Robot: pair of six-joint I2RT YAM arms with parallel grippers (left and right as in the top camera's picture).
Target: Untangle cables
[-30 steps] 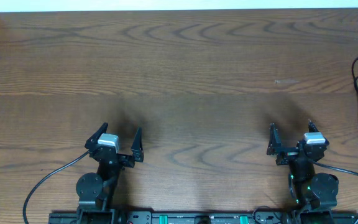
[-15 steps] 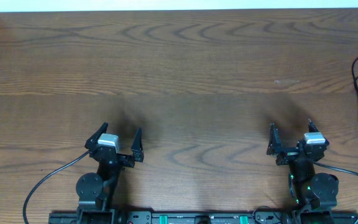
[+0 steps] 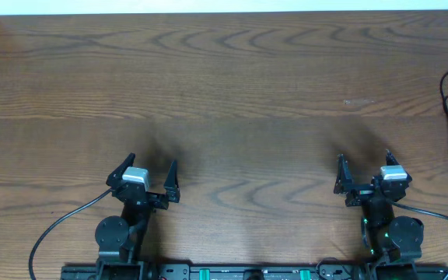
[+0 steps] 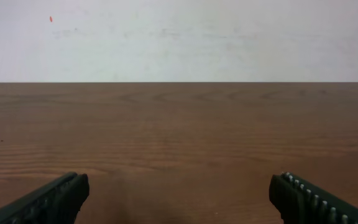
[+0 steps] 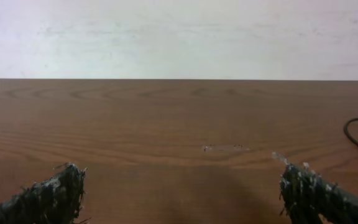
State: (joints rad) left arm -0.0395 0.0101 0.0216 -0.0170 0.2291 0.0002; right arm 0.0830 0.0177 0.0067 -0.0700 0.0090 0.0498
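Both arms are matte black. Behind the left gripper [image 3: 152,163] and its ribbed black fingers [image 4: 309,198] sits a pale grey block [image 3: 134,175]. Further back is a round black joint housing [image 3: 112,232], trailing a thick black wire [image 3: 57,227]. The right gripper [image 3: 364,159] looks alike, but its finger pads [image 5: 50,194] are rough and frayed, with small green lights [image 3: 374,233] behind.

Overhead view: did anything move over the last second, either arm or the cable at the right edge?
Nothing visibly changed. The left gripper and right gripper stay open and empty near the front of the table. The black cable stays looped at the right edge, untouched.
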